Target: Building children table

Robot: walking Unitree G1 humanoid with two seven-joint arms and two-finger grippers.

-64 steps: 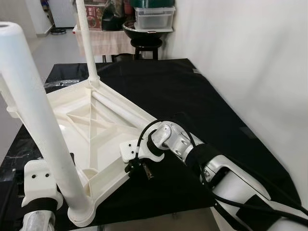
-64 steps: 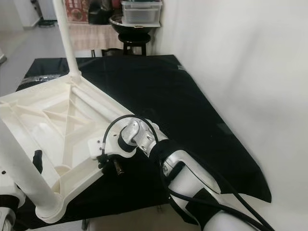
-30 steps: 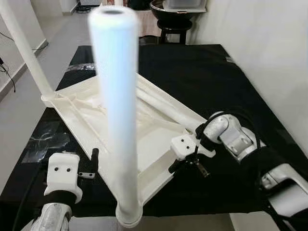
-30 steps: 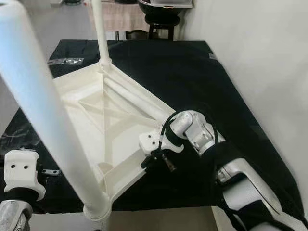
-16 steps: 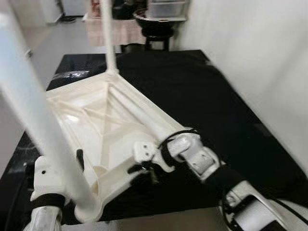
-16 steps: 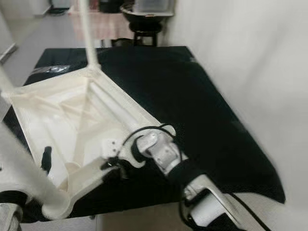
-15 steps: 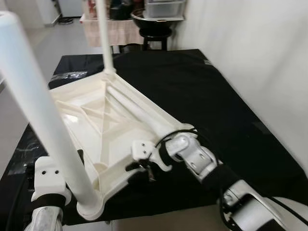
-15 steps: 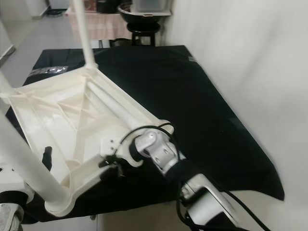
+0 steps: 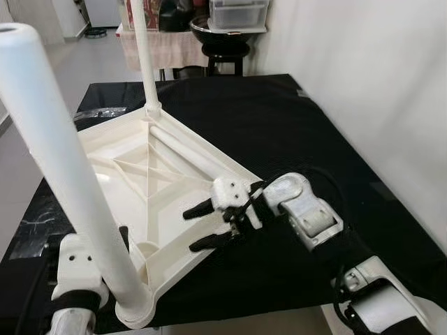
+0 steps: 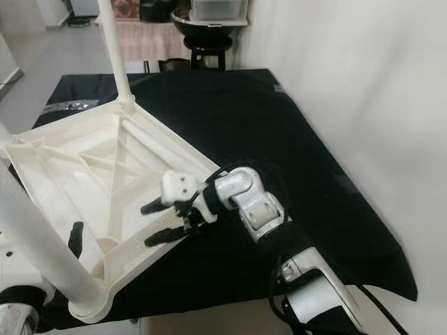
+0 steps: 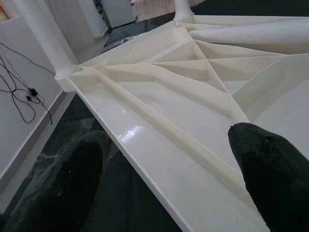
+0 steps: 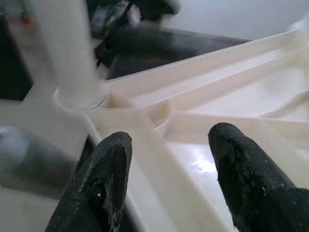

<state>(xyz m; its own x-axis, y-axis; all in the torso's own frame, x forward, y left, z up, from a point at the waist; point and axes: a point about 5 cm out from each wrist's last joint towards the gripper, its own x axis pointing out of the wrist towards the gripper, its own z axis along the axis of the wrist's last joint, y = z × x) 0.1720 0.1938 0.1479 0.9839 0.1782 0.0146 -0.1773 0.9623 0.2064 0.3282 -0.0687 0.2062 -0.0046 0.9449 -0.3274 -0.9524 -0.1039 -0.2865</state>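
An upturned white tabletop lies on a black cloth, its ribbed underside facing up; one leg stands fitted in the near corner socket, close to the camera; a second leg stands in the far corner; a third leg lies flat along the right-hand rim; the right gripper reaches over that rim near its front end, fingers spread apart and holding nothing, one finger above the inner panel, the other at the rim's edge; the left gripper is low at the tabletop's near left edge, its fingers wide apart astride the rim in the wrist view, gripping nothing; a stool carrying a dark bowl and a clear box stands beyond the cloth.
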